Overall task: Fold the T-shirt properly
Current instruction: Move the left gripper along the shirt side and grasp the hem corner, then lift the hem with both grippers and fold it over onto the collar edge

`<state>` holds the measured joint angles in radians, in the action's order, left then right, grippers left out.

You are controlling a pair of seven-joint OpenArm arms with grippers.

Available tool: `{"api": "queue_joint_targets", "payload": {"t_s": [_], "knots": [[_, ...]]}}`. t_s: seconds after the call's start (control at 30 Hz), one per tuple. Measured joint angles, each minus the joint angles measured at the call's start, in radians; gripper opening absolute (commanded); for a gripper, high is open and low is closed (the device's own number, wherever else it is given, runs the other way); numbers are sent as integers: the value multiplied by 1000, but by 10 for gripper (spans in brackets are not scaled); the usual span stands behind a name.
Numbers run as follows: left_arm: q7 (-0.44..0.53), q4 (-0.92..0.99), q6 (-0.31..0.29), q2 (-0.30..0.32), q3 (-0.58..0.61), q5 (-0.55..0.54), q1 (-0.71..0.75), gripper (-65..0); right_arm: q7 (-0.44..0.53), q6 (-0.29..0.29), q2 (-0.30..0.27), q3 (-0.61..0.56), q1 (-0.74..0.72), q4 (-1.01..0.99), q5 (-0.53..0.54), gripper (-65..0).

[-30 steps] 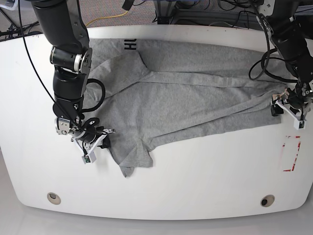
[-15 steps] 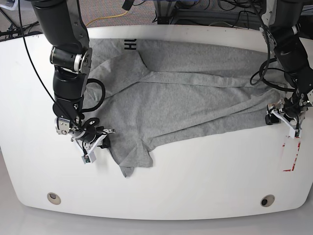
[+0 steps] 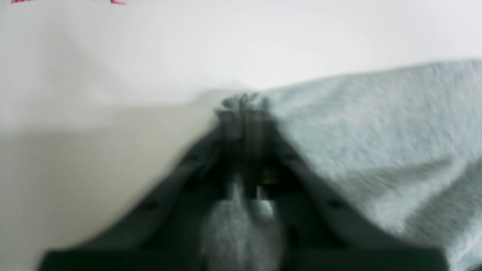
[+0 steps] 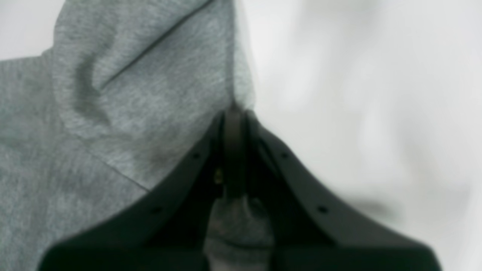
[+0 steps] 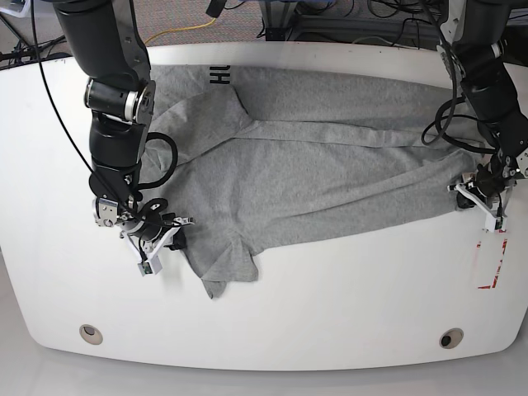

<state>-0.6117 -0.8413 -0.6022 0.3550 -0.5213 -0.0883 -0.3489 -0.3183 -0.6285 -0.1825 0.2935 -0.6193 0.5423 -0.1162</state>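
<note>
- Two grippers, each pinching cloth: the left gripper point(image 3: 244, 109) has its black jaws pressed together on a bunched edge of the T-shirt point(image 3: 376, 150), a tuft of grey fabric poking out past the tips and more caught lower between the jaws; the right gripper point(image 4: 234, 113) is likewise closed on a fold of the same garment, cloth rising above its tips
- Only the wrist views show the pinched fabric close up, though both are blurred; the base view shows the left gripper point(image 5: 483, 198) at one end of the shirt and the right gripper point(image 5: 157, 235) at the lower corner of the other end
- Only the base view shows the whole T-shirt point(image 5: 313, 157): light heather grey, lying stretched across the middle of the white table point(image 5: 330, 305), creased with long diagonal folds, a loose flap hanging toward the near edge beside the right gripper
- Black lettering point(image 5: 219, 77) shows at the shirt's far edge, only partly readable
- Red markings point(image 5: 492, 260) lie on the table just beyond the left gripper; the left wrist view catches a trace of them point(image 3: 118, 2) at its top edge
</note>
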Motion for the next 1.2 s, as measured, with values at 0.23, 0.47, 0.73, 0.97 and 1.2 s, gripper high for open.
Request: {"api": "queue_joint_targets", "payload": {"t_s": [0.23, 0.47, 0.73, 0.97, 1.2], "knots": [[8, -31, 0, -5, 8, 14, 6, -650, 0, 0, 0, 0, 0, 0, 0, -650], [0, -151, 0, -37, 64, 31, 16, -650, -27, 0, 0, 0, 10, 67, -17, -650], [0, -303, -3, -43, 81, 29, 17, -650, -110, 0, 3, 0, 8, 221, -11, -650], [-1, -382, -4, -47, 81, 22, 19, -650, -216, -4, 4, -1, 60, 423, -8, -650], [0, -467, -4, -47, 79, 21, 18, -650, -308, -4, 3, -1, 123, 623, 0, -650]]}}
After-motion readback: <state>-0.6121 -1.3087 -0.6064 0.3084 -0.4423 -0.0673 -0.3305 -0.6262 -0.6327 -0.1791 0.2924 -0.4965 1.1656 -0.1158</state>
